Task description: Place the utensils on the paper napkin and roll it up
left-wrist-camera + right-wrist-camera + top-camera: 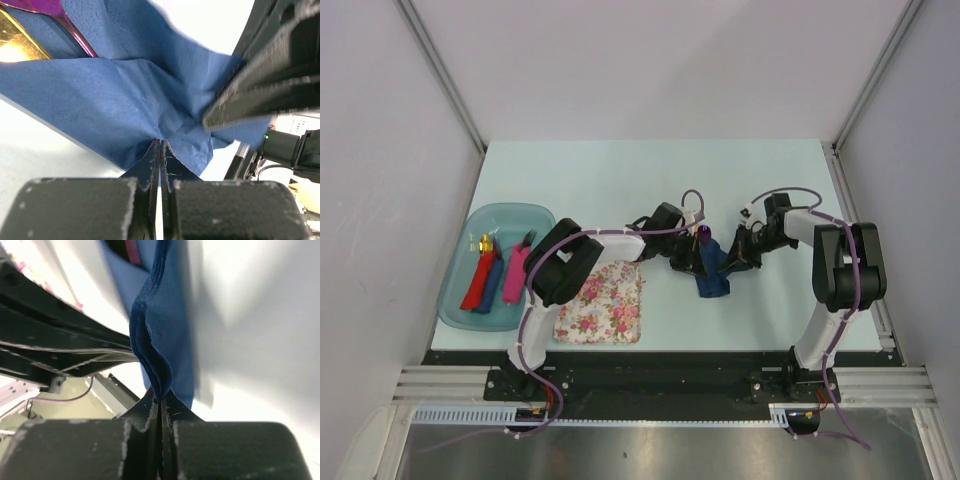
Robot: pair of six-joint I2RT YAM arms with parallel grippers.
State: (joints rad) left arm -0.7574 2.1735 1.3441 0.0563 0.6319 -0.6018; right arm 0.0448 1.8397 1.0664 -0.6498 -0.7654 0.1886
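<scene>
Left wrist: the dark navy-blue thin paper napkin [125,95] fills the view, creased. The shiny purple spoon [62,15] and gold-orange slender utensil [15,40] lie on it at top left. Left gripper [160,149] has its jaws closed, pinching a fold of the napkin at the tips.

Right wrist: right gripper [161,396] also has its jaws closed, on a layered edge of the same napkin with several plies in the pinch.

Top view: the napkin sits bunched on the pale table [620,180] right of centre, between the two grippers. It is near the pink-and-white floral rectangular mat [603,303], to its right and apart from it. A purple tip pokes out of the bundle's far end.

My read is mid-roll. To do it well:
- Move both pinches together at the same rate, low over the table.
- Turn the paper over the utensils, not alongside them. They could slide out of the open end if the bundle tilts.
- The paper is thin, so don't pull the grippers apart or it may tear.
- Ignore the teal plastic tray [510,218] at far left, holding chunky red, blue and pink pieces.
</scene>
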